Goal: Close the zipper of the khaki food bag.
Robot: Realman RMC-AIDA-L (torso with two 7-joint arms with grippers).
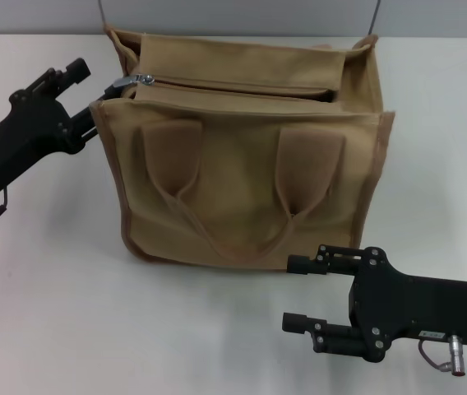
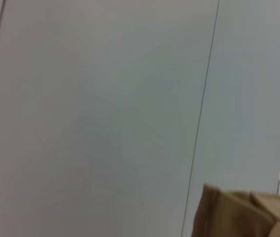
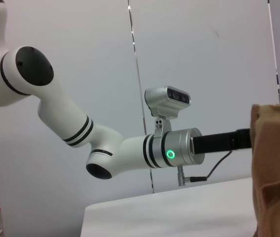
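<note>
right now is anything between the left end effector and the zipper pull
Nothing visible. The left end effector sits at the khaki food bag's upper corner, right beside the silver pull of the zipper. No other object lies between them.

Bare table (image 1: 44, 313) all round the khaki food bag (image 1: 242, 189).

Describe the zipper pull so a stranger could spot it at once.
Find the khaki food bag standing on the white table. Follow the zipper along its top panel to the end nearest the left gripper. The pull tab there is the bag's only shiny silver metal part.
</note>
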